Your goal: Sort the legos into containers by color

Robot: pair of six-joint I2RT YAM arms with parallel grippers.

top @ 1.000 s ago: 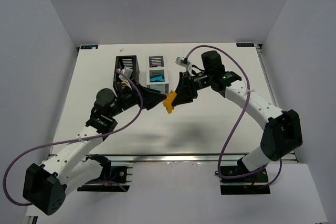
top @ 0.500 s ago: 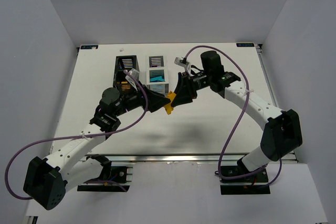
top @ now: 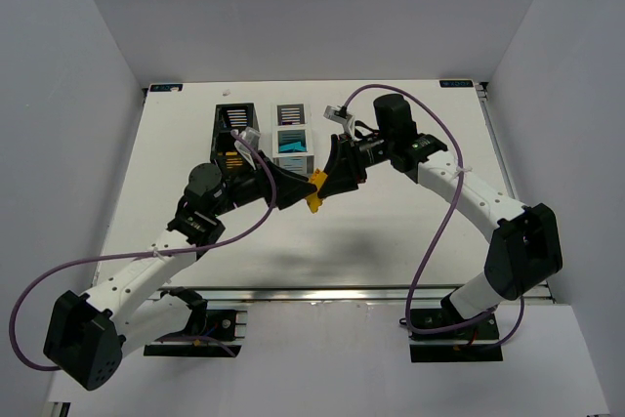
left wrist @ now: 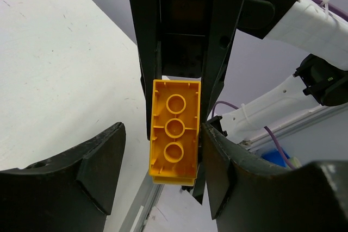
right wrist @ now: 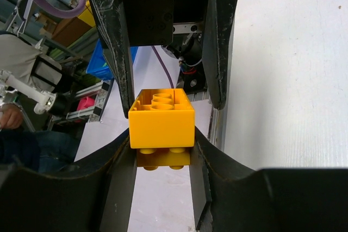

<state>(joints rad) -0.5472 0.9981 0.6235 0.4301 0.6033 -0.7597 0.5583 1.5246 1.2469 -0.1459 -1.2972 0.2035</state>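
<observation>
**Grey walls [top: 88, 95], white bench [top: 410, 241]: a brick hanging between two grippers**

Over at the left, the left arm [top: 137, 280] is reaching inward across the bench, a purple cable [top: 59, 272] looping off it toward the near edge. Beyond it the black container [top: 234, 124] and, just beside that, the white container [top: 291, 112] are standing at the far side. Teal pieces [top: 291, 146] are lying in the white one's near compartment.

In front of the containers the left gripper [left wrist: 162, 134] is standing partly open, straddling the free end of the yellow-orange brick [left wrist: 174, 134]. One finger is sitting just beside a side wall and the other is showing a clear gap, so it is holding nothing. The brick is hanging above the bench, outside both containers. To its right the right gripper [right wrist: 163, 139] is clamping the opposite end, jaws narrow and pressing on both side walls.

The brick is looking stiff, light and glossy, so its flat walls are probably slippery. The sound hold is across those long walls near the free end, not on the studs. From the right wrist view it may be two bricks stacked, though I cannot be sure; a twist could part them.

Both sets of fingers are crowding nose to nose around one small piece. The containers are standing close behind, and the right arm [top: 469, 197] is trailing a second purple cable [top: 433, 236].
</observation>
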